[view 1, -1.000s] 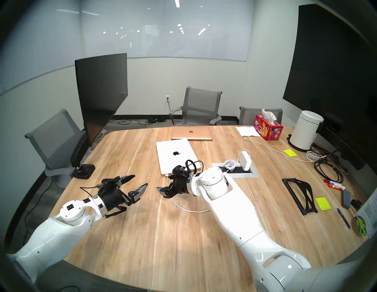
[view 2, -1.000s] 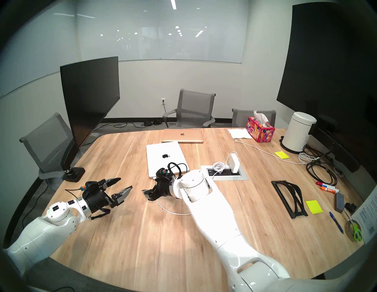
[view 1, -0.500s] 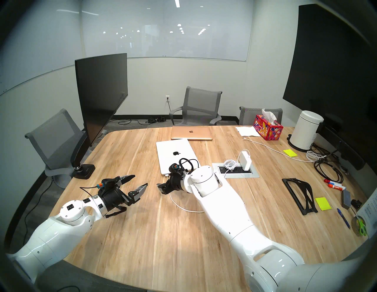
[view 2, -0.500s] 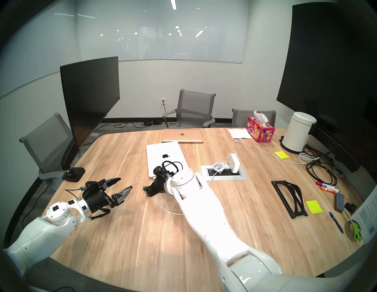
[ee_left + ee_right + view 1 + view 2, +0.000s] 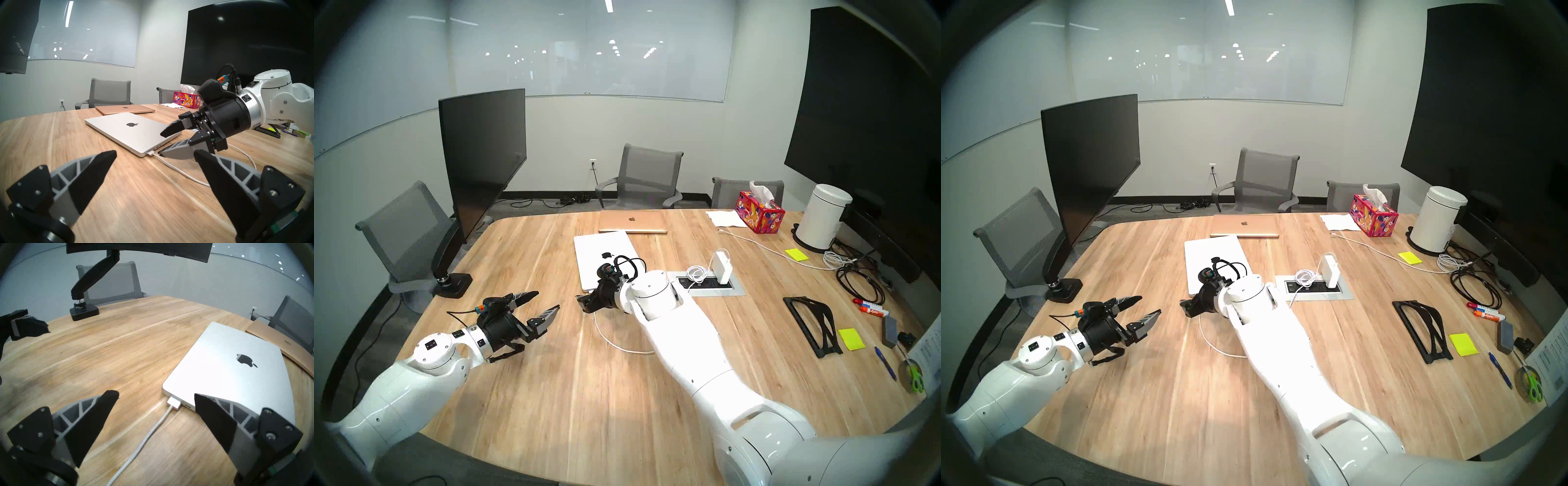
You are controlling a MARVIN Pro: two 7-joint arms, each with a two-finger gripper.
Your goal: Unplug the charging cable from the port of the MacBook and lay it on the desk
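Cable: MagSafe charging cable (image 5: pixel 173 402) plugged in MacBook (image 5: pixel 229 372) near-left corner; cord trails over table (image 5: pixel 119 353).
R gripper (image 5: pixel 156 405): wide open, empty, just short of plug.
L gripper (image 5: pixel 155 162): open, empty, idle.
Tip: straddle plug, pinch its sides, tilt off.

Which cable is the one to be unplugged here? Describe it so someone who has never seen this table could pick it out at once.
On the wood-grain desk, find the silver MacBook with the black apple logo, in front of the gold laptop. The charging cable is the thin white cord whose flat connector sits in that MacBook's near edge. Unlike the longer white cord by the tissue box, it is plugged into a laptop.
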